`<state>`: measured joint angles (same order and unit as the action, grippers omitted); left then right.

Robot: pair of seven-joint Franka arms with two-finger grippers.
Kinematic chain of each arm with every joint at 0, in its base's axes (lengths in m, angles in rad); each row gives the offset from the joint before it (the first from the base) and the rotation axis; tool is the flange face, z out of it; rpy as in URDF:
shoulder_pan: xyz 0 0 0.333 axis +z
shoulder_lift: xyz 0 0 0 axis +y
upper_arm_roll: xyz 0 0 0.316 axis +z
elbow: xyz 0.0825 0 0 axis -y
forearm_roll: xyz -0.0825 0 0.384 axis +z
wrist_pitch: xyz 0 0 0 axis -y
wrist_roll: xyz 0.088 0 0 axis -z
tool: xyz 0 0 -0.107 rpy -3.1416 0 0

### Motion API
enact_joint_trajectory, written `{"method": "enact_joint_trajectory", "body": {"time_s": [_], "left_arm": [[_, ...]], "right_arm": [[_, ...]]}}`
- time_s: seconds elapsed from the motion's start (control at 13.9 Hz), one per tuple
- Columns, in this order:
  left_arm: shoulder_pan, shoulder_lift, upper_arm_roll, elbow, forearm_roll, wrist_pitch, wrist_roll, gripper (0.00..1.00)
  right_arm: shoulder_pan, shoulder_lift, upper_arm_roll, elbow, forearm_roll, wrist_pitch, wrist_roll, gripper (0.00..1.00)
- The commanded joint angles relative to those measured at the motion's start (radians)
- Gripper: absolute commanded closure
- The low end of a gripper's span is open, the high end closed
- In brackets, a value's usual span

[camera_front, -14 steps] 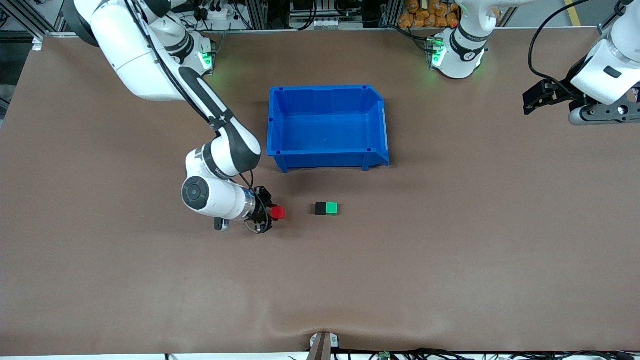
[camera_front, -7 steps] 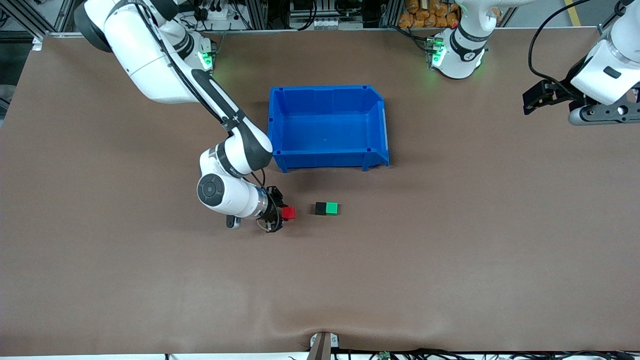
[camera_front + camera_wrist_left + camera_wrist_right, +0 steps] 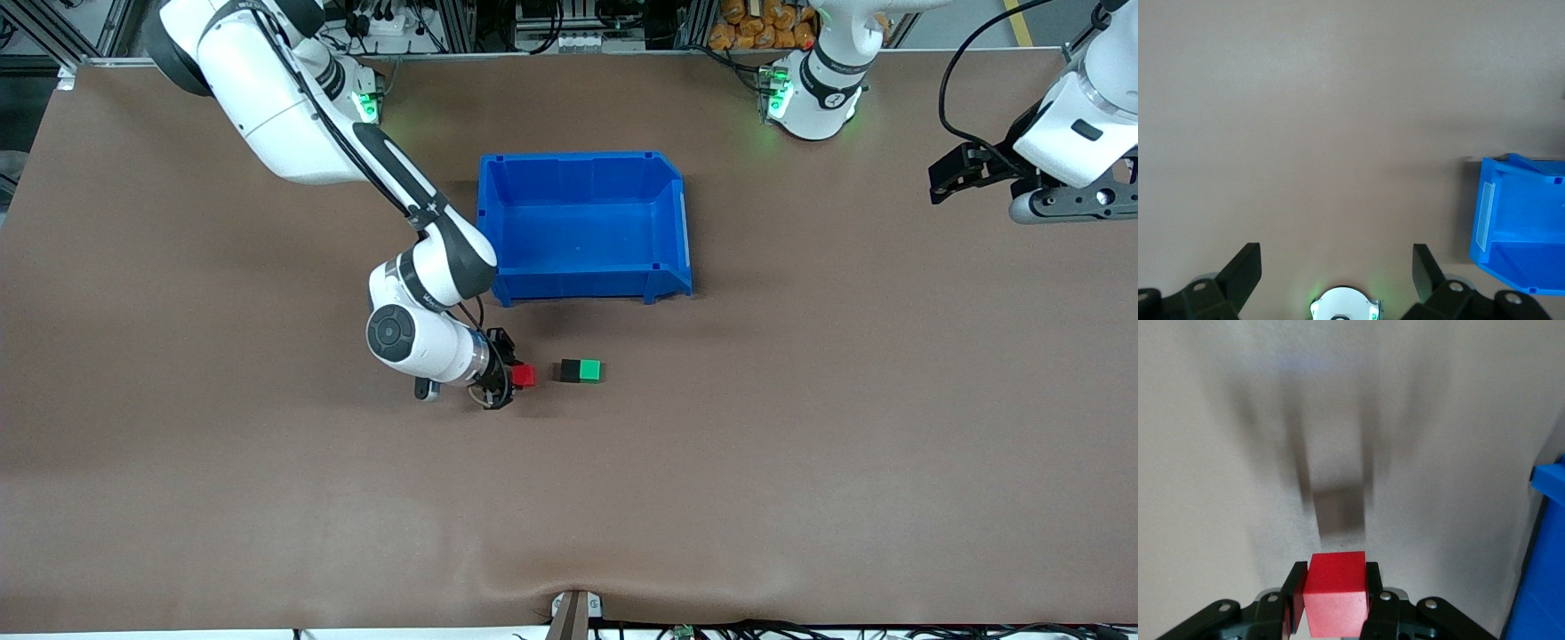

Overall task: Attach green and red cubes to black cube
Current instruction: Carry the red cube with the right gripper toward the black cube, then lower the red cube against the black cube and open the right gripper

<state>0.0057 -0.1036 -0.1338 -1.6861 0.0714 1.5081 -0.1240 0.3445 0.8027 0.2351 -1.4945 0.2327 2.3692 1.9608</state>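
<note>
My right gripper is shut on the red cube and holds it a little above the table, just short of the black cube on the right arm's side. In the right wrist view the red cube sits squeezed between the two black fingers. The black cube lies on the table with the green cube pressed against its side toward the left arm's end. My left gripper hangs open and waits above the left arm's end of the table, with nothing between its fingers.
A blue bin stands with nothing in it, farther from the front camera than the cubes; its corner shows in the left wrist view. The brown table surface lies bare around the cubes.
The right arm has carried the red cube sideways toward the black cube, closing most of the gap. The left arm and the black-green pair have not moved.
</note>
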Motion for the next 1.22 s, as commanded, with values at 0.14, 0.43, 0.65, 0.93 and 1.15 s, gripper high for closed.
{"method": "enact_joint_trajectory", "body": {"time_s": [0.14,0.43,0.65,0.93,1.15], "left_arm": [[0.010,-0.033,-0.001,-0.030,-0.022,0.011,0.009,0.00],[0.010,-0.033,-0.001,-0.033,-0.022,0.011,0.009,0.00],[0.010,-0.033,-0.001,-0.040,-0.022,0.011,0.009,0.00],[0.010,-0.031,-0.001,-0.040,-0.022,0.011,0.009,0.00],[0.010,-0.030,-0.001,-0.040,-0.022,0.012,0.009,0.00]], "right_arm": [[0.040,0.044,-0.007,0.031,0.011,0.047,0.049,1.00],[0.050,0.053,-0.007,0.031,0.011,0.067,0.070,1.00],[0.062,0.064,-0.007,0.036,0.011,0.087,0.072,1.00],[0.068,0.075,-0.008,0.046,0.011,0.088,0.090,1.00],[0.076,0.084,-0.008,0.063,0.011,0.088,0.093,1.00]]}}
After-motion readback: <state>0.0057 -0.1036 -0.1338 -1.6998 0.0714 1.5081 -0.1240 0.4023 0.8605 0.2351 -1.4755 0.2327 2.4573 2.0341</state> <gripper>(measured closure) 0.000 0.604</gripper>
